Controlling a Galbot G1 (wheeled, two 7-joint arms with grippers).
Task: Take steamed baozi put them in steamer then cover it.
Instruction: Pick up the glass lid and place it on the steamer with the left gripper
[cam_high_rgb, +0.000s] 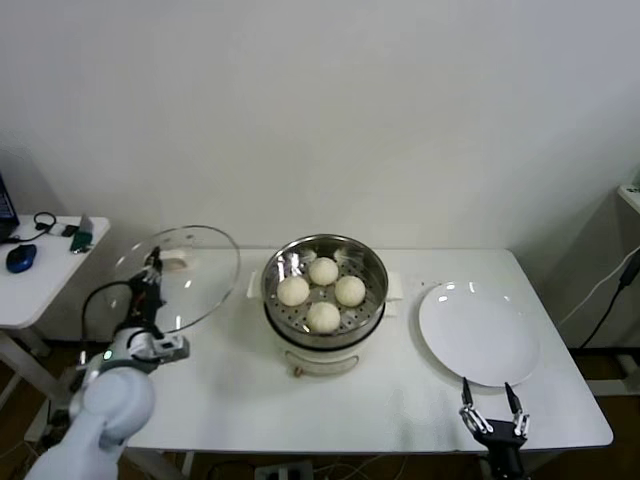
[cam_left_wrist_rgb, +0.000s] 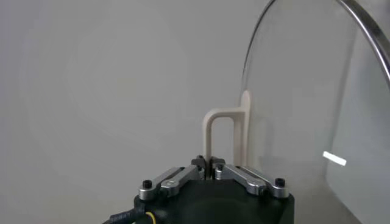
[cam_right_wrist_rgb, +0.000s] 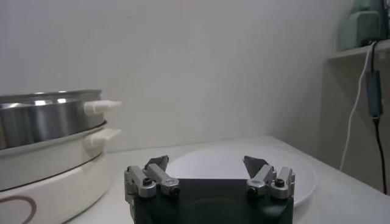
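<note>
Four baozi (cam_high_rgb: 322, 292) in one steamer (cam_high_rgb: 325, 335); left end effector (cam_left_wrist_rgb: 209, 169) clamped on one cover (cam_high_rgb: 190, 275); right end effector (cam_high_rgb: 492, 406) agape.

Lab-like room: bare white wall (cam_high_rgb: 320, 110), side desk (cam_high_rgb: 45, 275) with mouse (cam_high_rgb: 20, 258).

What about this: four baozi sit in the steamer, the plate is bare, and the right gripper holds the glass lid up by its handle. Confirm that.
One thing is wrong: the left gripper, not the right, holds the glass lid by its handle, as the head view shows. The right gripper hangs open near the bare plate. Four baozi do sit in the steamer.
</note>
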